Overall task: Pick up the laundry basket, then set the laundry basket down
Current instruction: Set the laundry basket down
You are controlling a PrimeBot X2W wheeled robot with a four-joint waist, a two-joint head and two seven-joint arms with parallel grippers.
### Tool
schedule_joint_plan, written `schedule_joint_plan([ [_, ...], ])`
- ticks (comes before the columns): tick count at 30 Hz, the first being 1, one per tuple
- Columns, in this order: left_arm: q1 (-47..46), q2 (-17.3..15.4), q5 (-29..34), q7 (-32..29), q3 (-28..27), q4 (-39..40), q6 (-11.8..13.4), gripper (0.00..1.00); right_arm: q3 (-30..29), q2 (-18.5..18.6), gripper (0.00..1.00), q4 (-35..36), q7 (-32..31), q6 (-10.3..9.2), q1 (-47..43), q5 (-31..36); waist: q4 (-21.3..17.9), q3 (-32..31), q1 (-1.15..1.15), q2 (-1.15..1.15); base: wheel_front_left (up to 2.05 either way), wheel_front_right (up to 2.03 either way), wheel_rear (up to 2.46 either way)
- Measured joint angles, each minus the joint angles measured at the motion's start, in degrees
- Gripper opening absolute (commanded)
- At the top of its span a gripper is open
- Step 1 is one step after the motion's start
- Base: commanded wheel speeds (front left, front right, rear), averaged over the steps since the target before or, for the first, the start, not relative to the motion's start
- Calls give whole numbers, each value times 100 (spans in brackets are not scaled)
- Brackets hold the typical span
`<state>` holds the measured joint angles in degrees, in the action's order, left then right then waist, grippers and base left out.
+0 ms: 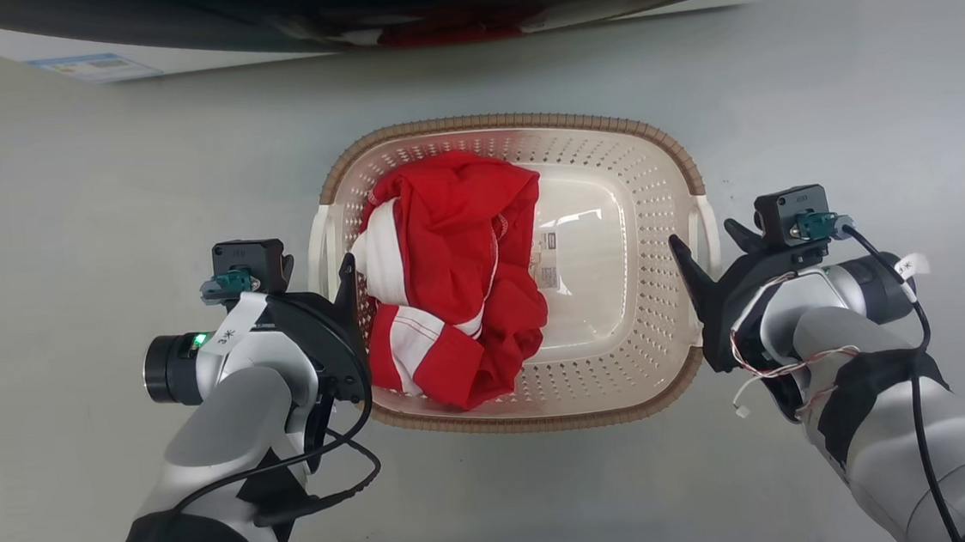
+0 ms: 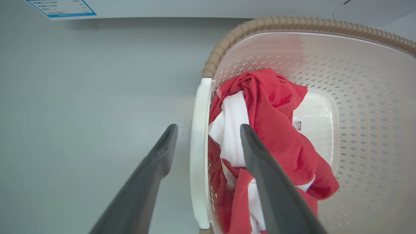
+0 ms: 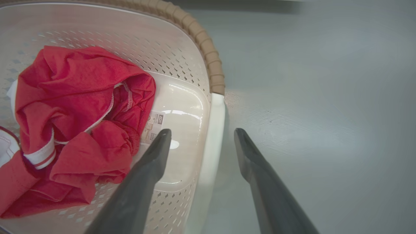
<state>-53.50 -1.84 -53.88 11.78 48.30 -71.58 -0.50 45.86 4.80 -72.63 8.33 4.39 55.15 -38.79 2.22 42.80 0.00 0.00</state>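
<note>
The laundry basket [image 1: 514, 119] stands on the grey floor [image 1: 98, 206], with a red-and-white garment [image 1: 449, 282] bundled in its left half. The left claw [image 2: 208, 128] and the right claw [image 3: 202, 131] are both released. Each one straddles a white side handle [image 2: 199, 146] of the basket, ready, I think, for a level lift. The label [image 1: 546, 257] on the basket's bottom is too small to read.

Left gripper [image 2: 208, 128] with fingers spread apart astride the white side handle [image 2: 198, 146] of the laundry basket [image 2: 357, 97], one finger over the grey floor [image 2: 81, 97], the other over a crumpled red-and-white garment [image 2: 279, 123] inside, small label [image 2: 297, 124] on the basket's floor, blue-edged sticker [image 2: 61, 8] at top left
</note>
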Motion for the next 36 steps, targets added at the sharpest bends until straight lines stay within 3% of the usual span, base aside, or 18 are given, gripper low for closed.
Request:
schedule_joint_plan([
  [29,806,-21,92,252,-25,325,-255,100,-450,115,100,194,591,74,-1117,-255,-159,-1874,0,0,0,0,0],
  [36,1082,-236,103,252,-221,698,-229,100,-744,210,100,539,591,-46,-1410,-393,-142,-2270,-1,0,0,0,0],
])
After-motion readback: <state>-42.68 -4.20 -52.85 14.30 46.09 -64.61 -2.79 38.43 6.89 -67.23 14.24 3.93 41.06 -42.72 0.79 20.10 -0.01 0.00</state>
